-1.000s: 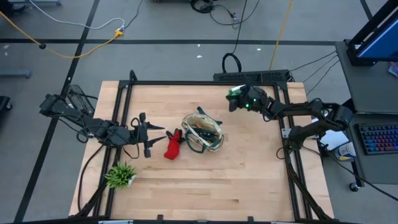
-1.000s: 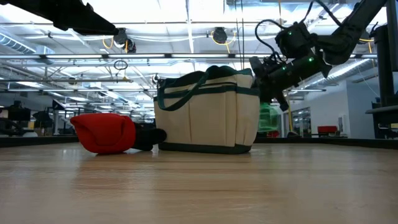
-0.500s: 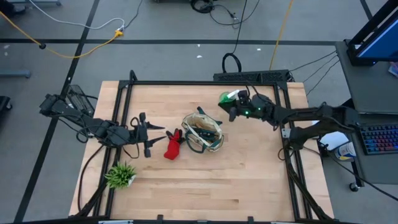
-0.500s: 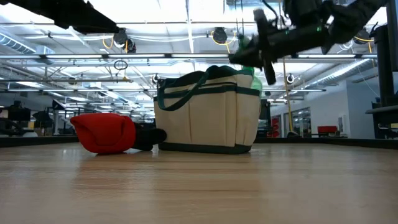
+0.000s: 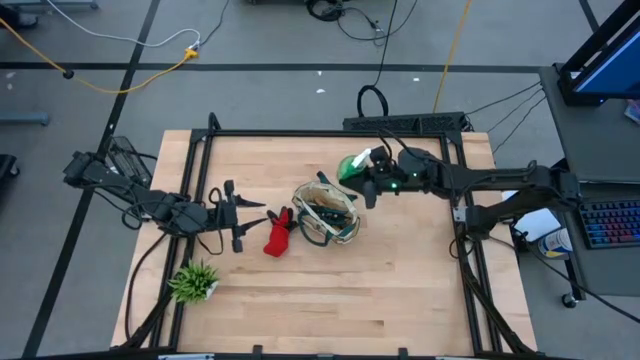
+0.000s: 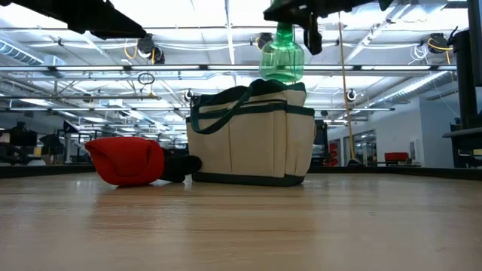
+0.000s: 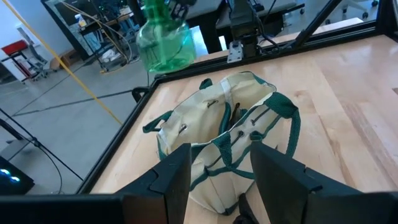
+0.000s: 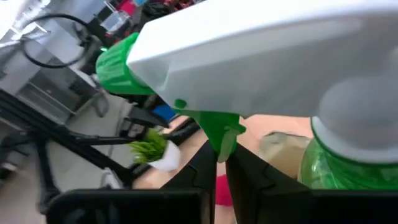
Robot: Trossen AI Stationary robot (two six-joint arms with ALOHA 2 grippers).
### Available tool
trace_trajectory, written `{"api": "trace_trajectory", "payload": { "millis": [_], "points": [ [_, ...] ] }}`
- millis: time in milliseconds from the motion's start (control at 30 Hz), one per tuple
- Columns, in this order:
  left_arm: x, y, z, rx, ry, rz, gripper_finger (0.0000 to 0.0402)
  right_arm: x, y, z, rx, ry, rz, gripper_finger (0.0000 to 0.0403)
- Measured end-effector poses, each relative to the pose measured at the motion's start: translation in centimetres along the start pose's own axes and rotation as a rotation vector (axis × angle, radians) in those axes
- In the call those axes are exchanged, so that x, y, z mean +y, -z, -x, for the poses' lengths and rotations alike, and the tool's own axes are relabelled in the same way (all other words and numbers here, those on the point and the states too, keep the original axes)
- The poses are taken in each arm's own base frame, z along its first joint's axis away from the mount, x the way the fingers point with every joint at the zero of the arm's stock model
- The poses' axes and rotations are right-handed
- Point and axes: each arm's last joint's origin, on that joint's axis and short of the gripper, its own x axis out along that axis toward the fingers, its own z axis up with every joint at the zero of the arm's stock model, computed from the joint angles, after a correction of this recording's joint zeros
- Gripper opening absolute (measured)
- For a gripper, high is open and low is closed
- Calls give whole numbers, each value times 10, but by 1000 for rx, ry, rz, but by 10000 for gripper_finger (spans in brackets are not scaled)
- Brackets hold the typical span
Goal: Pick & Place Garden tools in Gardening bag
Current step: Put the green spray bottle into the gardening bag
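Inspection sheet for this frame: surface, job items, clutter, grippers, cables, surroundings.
Surface: wooden table, black frame.
Job's things: gardening bag upright mid-table, tools inside; red glove lying beside it; green spray bottle in the air above the bag's rim.
Clutter: plant tuft near the left front corner.
Grippers: right gripper shut on the spray bottle; left gripper open, raised above the table.
Cables: yellow and black cables on the floor beyond the table.
Surroundings: keyboard to the right; no person seen.

text: none legible | labels: none legible; signs: none legible
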Motion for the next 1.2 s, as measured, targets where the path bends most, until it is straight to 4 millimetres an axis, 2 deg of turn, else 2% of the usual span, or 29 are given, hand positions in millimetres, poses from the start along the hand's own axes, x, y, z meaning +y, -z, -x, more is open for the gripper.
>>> {"api": "trace_trajectory", "payload": {
  "millis": [133, 300, 600, 800, 1000, 1200],
  "points": [
    [0, 0, 0, 0, 0, -3, 173, 4, 3, -1, 20, -5, -54, 17],
    [0, 0, 0, 0, 0, -4, 172, 2, 13, -11, 81, -6, -149, 17],
    [0, -1, 0, -6, 1, 2, 172, 1, 29, -32, 258, -130, -397, 18],
    [0, -1, 0, -5, 1, 1, 173, -3, 37, -41, 343, -122, -559, 18],
    [0, -1, 0, -5, 1, 0, 173, -5, 36, -41, 355, -120, -588, 18],
    [0, -1, 0, -5, 1, 2, 172, -12, 30, -41, 322, -112, -534, 18]
  ]
}}
